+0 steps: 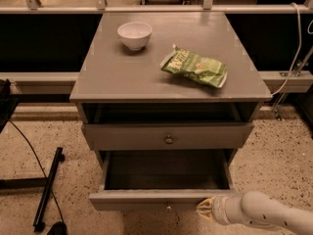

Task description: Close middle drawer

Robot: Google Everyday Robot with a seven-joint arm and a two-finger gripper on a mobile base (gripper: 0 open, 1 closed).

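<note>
The middle drawer stands pulled well out of the grey cabinet. Its long axis runs left to right and its front panel faces the camera at the bottom of the view. It is a deep grey wooden box with a dark inside and a low plain front with a small round knob at its centre. The gripper sits low at the right, its tip against the drawer front beside the knob; it is clenched.
</note>
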